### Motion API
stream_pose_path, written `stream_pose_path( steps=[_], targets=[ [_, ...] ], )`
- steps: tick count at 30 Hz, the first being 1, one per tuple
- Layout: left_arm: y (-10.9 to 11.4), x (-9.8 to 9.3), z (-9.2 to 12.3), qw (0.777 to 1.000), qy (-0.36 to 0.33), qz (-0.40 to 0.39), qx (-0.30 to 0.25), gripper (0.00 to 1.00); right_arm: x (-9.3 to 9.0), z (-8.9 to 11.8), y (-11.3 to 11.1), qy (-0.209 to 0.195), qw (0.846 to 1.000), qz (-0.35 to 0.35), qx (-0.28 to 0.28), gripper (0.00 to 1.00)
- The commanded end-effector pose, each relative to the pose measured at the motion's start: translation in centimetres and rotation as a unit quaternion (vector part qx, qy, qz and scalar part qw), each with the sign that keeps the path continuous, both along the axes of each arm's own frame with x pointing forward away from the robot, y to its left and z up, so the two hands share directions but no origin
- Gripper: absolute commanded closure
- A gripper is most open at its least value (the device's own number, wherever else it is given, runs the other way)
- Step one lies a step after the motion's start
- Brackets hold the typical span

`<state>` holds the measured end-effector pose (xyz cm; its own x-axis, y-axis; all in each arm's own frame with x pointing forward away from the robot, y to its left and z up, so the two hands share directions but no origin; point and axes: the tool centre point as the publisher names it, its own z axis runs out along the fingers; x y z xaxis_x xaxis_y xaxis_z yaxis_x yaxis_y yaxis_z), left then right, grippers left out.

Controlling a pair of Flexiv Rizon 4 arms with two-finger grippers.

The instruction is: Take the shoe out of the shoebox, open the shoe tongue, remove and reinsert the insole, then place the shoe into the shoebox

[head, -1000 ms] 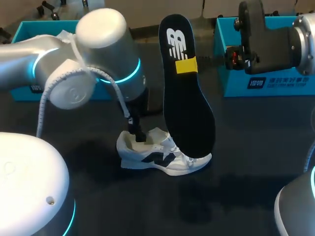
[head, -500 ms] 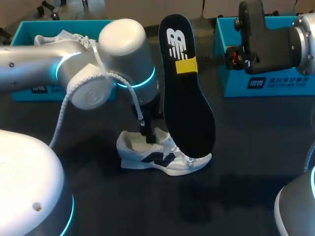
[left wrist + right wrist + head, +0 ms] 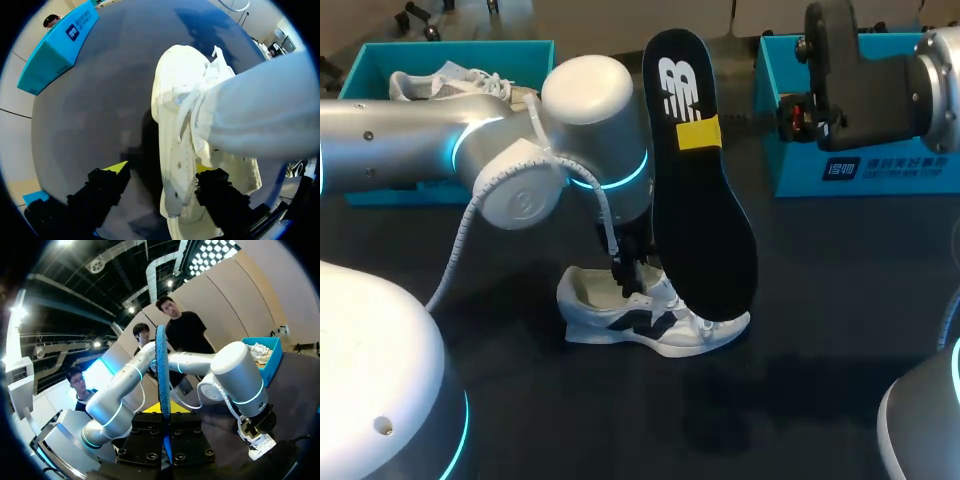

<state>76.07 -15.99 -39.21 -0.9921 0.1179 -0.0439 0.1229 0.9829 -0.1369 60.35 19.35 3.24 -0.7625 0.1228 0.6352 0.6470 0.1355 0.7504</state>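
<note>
The left arm has swung in toward the middle of the table. A second ago the left gripper was at the heel end of the shoe. Now it is further along, by the laces and the tongue. The shoe has not moved. It lies on its sole on the table, between the left shoebox and the right shoebox, and out of both. The insole is out of the shoe too and has stayed up in the air.

I think this means the left arm is getting ready to hold the shoe open, so the insole can go back in. That step is not done yet.

The left arm comes in from the left and bends down, so its gripper points down at the shoe. Its fingers are apart, one on each side of the shoe's wall. The outer finger does not touch the shoe, so nothing is gripped.

The right arm reaches in from the right, high above the table. The right gripper is clamped on the insole near its top. The insole hangs straight down, with its low end well above the shoe.
</note>
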Motion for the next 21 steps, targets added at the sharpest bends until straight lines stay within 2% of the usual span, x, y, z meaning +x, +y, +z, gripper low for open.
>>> stream_pose_path(
  steps=[1, 3, 7, 10, 11, 12, 14, 16, 17, 19, 20, 21],
  targets=[
    [0.33, 0.07, -0.10, 1.000, 0.003, -0.001, -0.002, 0.50, 0.08, -0.04, 0.32, 0.001, 1.000, -0.001, -0.001, 1.00],
    [0.57, 0.11, -0.03, 1.000, 0.004, 0.000, -0.003, 0.44, 0.08, -0.04, 0.32, 0.001, 1.000, -0.001, -0.001, 1.00],
    [0.72, 0.43, -0.20, 1.000, 0.006, 0.004, -0.003, 0.42, 0.08, -0.04, 0.32, 0.001, 1.000, -0.001, -0.001, 1.00],
    [0.79, 0.53, -0.24, 1.000, 0.009, 0.007, -0.004, 0.45, 0.08, -0.04, 0.32, 0.001, 1.000, -0.001, -0.001, 1.00],
    [0.84, 0.55, -0.18, 1.000, 0.010, 0.008, -0.005, 0.42, 0.08, -0.04, 0.32, 0.001, 1.000, -0.001, -0.001, 1.00],
    [0.91, 0.56, -0.11, 1.000, 0.010, 0.009, -0.007, 0.33, 0.08, -0.04, 0.32, 0.001, 1.000, -0.001, -0.001, 1.00],
    [0.98, 0.59, -0.07, 1.000, 0.010, 0.009, -0.008, 0.33, 0.08, -0.04, 0.32, 0.001, 1.000, -0.001, -0.001, 1.00],
    [1.05, 0.70, -0.15, 1.000, 0.011, 0.010, -0.008, 0.42, 0.08, -0.04, 0.32, 0.001, 1.000, -0.001, -0.001, 1.00],
    [1.07, 0.78, -0.24, 1.000, 0.011, 0.010, -0.008, 0.53, 0.08, -0.04, 0.32, 0.001, 1.000, -0.001, -0.001, 1.00],
    [1.09, 0.80, -0.28, 1.000, 0.013, 0.011, -0.008, 0.62, 0.08, -0.04, 0.32, 0.001, 1.000, -0.001, -0.001, 1.00],
    [1.16, 0.76, -0.29, 1.000, 0.016, 0.010, -0.009, 0.70, 0.08, -0.04, 0.32, 0.001, 1.000, -0.001, -0.001, 1.00],
    [1.21, 0.68, -0.28, 1.000, 0.019, 0.008, -0.012, 0.90, 0.08, -0.04, 0.32, 0.001, 1.000, -0.001, -0.001, 1.00]
  ],
)
